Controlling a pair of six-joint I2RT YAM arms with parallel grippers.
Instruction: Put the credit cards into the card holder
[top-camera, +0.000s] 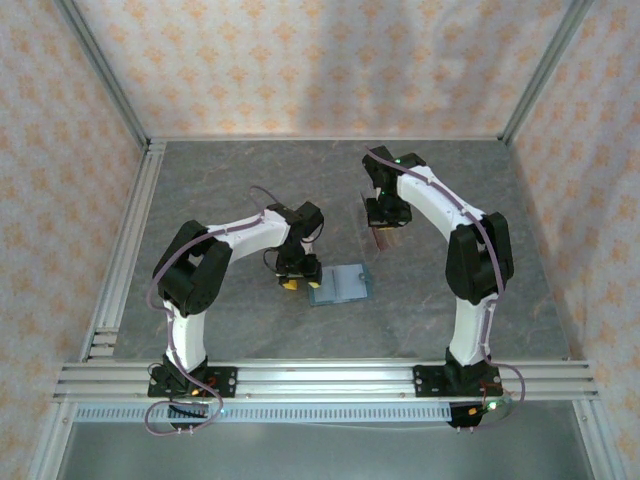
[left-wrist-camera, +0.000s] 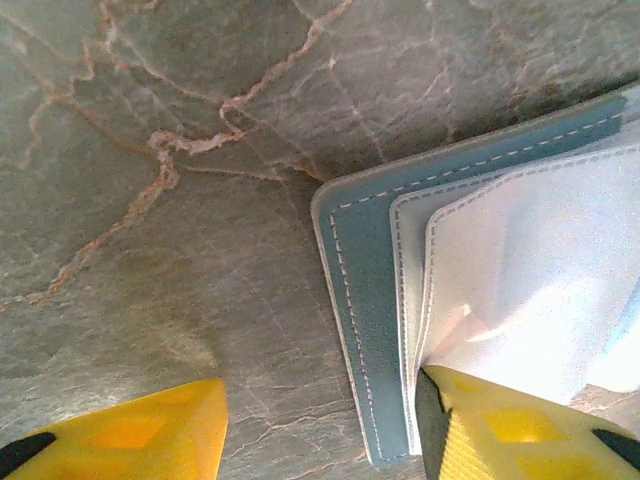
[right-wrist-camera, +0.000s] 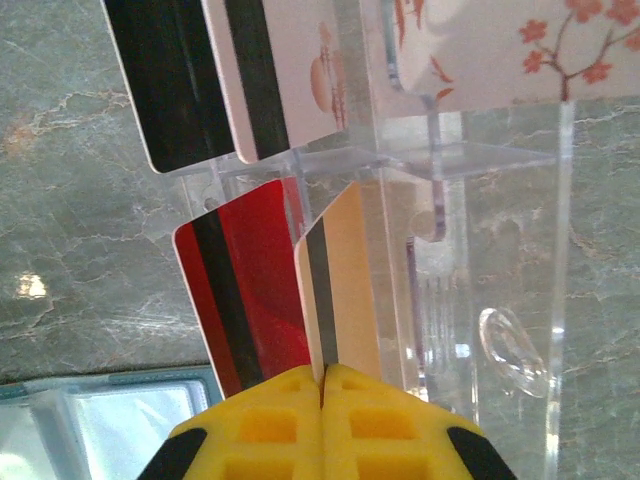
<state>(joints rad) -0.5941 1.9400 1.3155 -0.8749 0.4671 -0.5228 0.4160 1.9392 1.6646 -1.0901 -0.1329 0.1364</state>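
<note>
While left tool (left-wrist-camera: 320, 430) gapes over the card holder (left-wrist-camera: 370, 300), right tool (right-wrist-camera: 322, 376) pinches a peach card (right-wrist-camera: 355, 290).

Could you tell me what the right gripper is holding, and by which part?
The right gripper is shut on the peach credit card with a grey stripe, pinching its short end nearest the wrist.

Bare table (top-camera: 350, 330) lies along the near and right sides of the card holder (top-camera: 340, 283), leaving room for a gripper to pass. The left gripper (left-wrist-camera: 320, 435) straddles its left edge, jaws apart. Behind and to its right, the clear slotted stand (right-wrist-camera: 500, 300) of credit cards (right-wrist-camera: 250, 300) blocks the way, with the right gripper (right-wrist-camera: 322, 380) pinched on one.
</note>
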